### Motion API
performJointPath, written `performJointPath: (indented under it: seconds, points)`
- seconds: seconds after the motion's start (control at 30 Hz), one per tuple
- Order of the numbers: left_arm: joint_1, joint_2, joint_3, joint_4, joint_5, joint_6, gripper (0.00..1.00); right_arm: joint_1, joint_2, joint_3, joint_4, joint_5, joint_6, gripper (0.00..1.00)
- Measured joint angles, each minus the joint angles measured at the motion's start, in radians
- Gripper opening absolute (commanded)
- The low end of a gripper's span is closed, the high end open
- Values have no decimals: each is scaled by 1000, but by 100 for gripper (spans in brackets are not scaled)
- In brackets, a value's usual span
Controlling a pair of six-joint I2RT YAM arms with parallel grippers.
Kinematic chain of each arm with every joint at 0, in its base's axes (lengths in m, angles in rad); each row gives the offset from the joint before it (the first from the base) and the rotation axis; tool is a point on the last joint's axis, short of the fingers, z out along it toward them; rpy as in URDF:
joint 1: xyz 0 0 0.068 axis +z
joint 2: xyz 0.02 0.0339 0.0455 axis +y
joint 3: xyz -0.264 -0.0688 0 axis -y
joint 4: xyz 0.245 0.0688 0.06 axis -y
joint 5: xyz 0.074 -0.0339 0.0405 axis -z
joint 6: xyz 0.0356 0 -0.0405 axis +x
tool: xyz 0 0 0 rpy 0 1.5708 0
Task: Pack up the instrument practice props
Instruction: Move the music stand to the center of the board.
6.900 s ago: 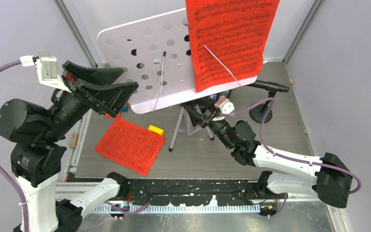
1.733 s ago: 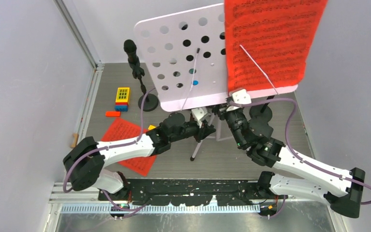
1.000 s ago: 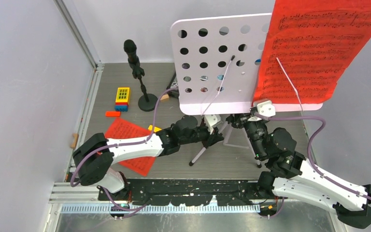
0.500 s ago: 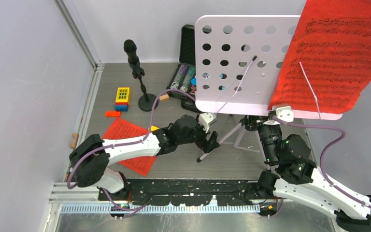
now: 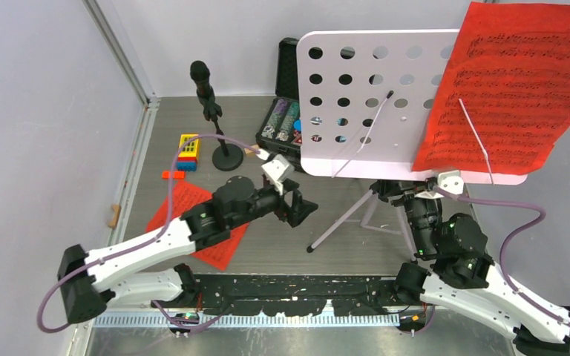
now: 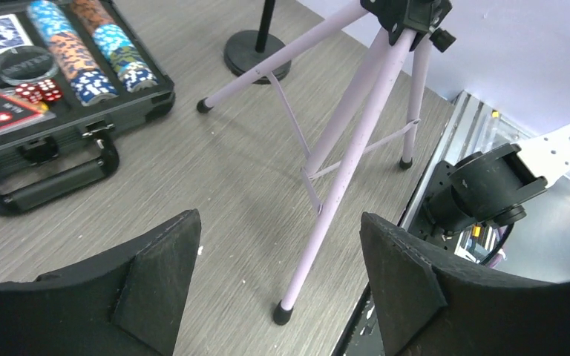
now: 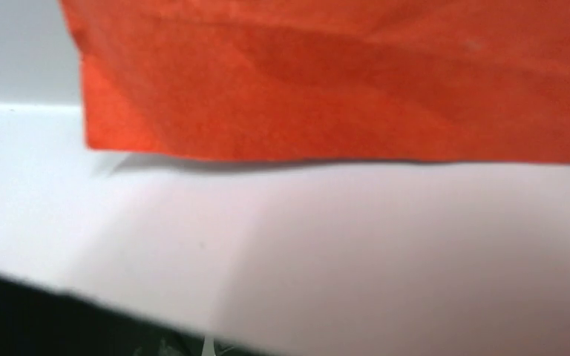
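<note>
Music rack (image 5: 375, 104), left end effector (image 6: 278, 230) spread wide facing its legs (image 6: 341, 163), right end effector (image 5: 404, 196) beneath it, state unclear.

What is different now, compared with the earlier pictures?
The music stand with its red sheet was carried from the middle to the right, uncovering the poker case. The left gripper let go of it, opened and drew back left. The microphone, blocks and the sheet on the table stayed.

Large white metal music rack (image 5: 408, 141) dotted with round holes, on pale lilac tripod legs (image 6: 341, 159). Bright red paper sheet-music page (image 5: 512, 81) lined with black notes. Black case (image 6: 44, 187) of blue, orange and white-striped poker chips (image 6: 82, 59).
</note>
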State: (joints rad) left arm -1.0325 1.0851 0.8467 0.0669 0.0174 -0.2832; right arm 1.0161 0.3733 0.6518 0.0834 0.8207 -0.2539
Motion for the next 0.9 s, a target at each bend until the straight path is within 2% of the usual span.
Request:
performJointPath:
  seconds: [0.23,0.47,0.67,0.9]
  points:
    - [0,-213,-49,-87,-78,-9,82,0,-84,-13,-9,-52,43,76]
    - [0,-322,-34,-176,-84,-5,81,0,-225,-43,-126,-115,92,77]
    - [0,-344,91,-218,-19,11,81,0,-330,-14,-301,-158,158,78]
    - [0,-328,275,-219,134,31,78,0,-357,137,-568,-235,285,77]
